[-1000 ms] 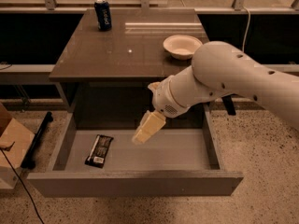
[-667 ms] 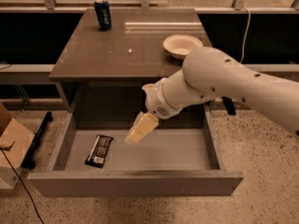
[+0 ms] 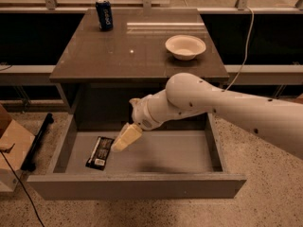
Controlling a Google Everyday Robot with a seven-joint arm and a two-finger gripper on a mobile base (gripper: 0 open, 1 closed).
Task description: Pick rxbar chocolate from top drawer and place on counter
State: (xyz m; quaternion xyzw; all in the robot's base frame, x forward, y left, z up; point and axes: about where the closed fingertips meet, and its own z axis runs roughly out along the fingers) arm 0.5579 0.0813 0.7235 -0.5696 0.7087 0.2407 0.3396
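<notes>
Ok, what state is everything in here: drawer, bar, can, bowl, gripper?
top drawer: pulled open.
rxbar chocolate: lying flat on the drawer floor, left side, not lifted.
gripper: down in the drawer, tilted toward the bar's right edge; contact unclear.
blue soda can: upright, back left of the counter.
bowl: upright on the counter's right, looks empty.

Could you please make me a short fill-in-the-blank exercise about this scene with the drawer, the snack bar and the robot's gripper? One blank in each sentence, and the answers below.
1. The rxbar chocolate lies in the top drawer, which is pulled ____.
2. The gripper hangs over the drawer floor, just to the ____ of the bar as the picture shows it.
3. On the counter stand a blue can and a pale ____.

Missing words: open; right; bowl
</notes>
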